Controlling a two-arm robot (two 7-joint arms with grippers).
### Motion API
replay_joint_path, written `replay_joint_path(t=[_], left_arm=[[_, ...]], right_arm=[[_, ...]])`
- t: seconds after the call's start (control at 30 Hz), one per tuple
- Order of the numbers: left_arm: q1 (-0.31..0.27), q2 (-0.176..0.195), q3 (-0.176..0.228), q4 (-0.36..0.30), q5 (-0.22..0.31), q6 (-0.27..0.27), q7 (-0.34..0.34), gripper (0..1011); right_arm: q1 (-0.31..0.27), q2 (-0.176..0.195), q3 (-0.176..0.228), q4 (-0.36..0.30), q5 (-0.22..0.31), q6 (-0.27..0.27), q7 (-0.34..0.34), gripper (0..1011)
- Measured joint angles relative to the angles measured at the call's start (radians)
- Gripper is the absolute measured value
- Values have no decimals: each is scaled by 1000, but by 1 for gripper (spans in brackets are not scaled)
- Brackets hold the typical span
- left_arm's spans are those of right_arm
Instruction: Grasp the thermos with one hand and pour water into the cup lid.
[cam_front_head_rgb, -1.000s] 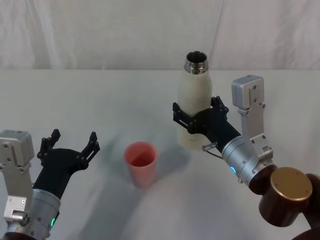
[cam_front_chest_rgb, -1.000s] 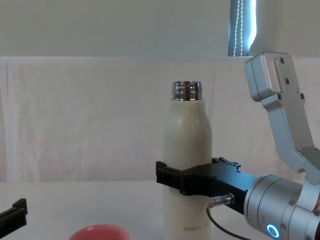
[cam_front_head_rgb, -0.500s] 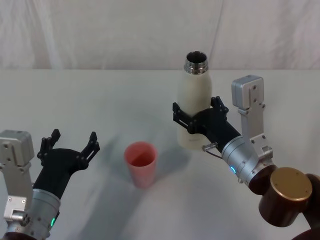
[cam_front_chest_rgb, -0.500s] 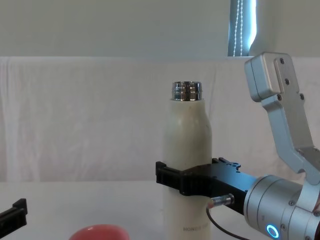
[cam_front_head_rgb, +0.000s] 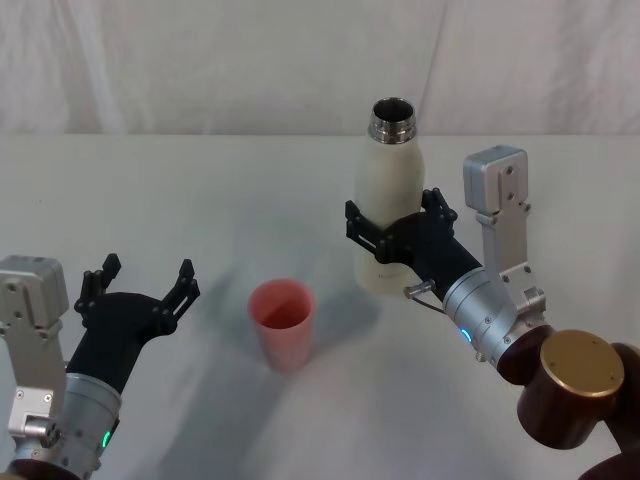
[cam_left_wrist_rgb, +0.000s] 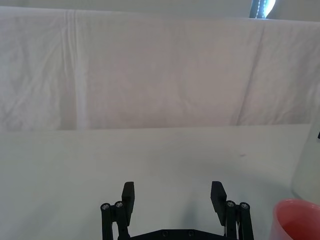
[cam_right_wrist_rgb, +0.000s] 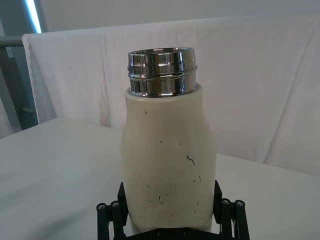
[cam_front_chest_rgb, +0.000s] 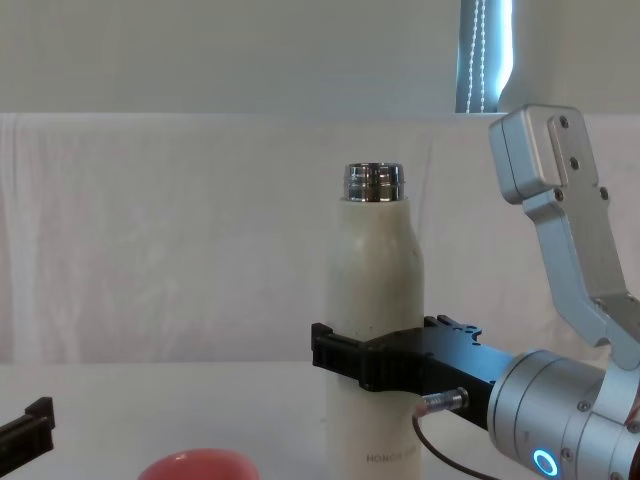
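Lab test bench, white-draped table (cam_front_head_rgb: 200, 200), white cloth backdrop (cam_front_head_rgb: 250, 60)

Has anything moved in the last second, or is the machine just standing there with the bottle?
The thermos, gripped by the right gripper, has not risen, so no lift has begun; from the chest view it looks unchanged. It stays upright. The cup lid has not moved, and the left gripper waits open beside it.

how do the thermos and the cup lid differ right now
The thermos is tall and cream-white with a steel neck; the cup lid is short and pink-red. The right claw grips the thermos, while the cup lid stands free. Both are upright and open-topped.
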Motion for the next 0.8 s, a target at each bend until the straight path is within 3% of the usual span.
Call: replay_joint_path(t=[0.67, 0.8], left_arm=[[0, 0, 0, 0, 0, 0, 0, 1001], [0, 0, 0, 0, 0, 0, 0, 1001]], right_arm=[[0, 1, -1, 0, 0, 0, 1, 961], [0, 17, -10, -5, -5, -11, 14, 961]])
